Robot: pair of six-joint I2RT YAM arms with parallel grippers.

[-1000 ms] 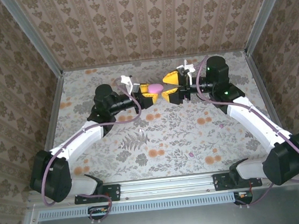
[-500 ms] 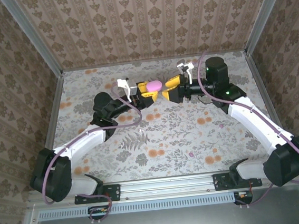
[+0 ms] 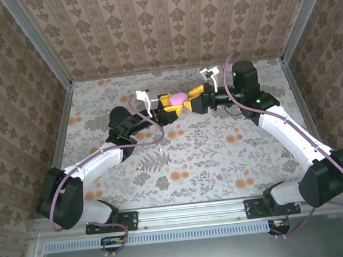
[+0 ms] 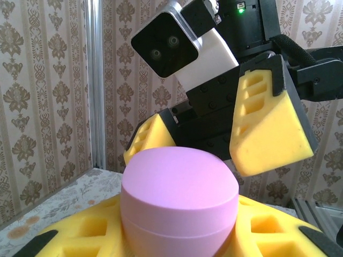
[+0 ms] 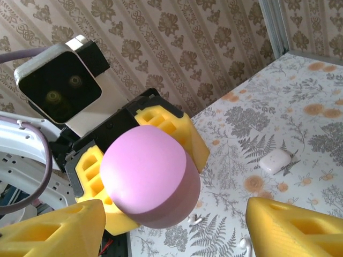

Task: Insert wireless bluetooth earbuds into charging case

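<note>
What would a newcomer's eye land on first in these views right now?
The pink rounded case stands out first, gripped by the left gripper above the back middle of the table. The right gripper faces it head-on, its yellow jaws open on either side of the case. On the floral surface below lie a small white rounded-square object and tiny white earbuds.

top: overhead, far | wrists: close, facing each other | shared: probably pink container point(image 4: 179, 198)
</note>
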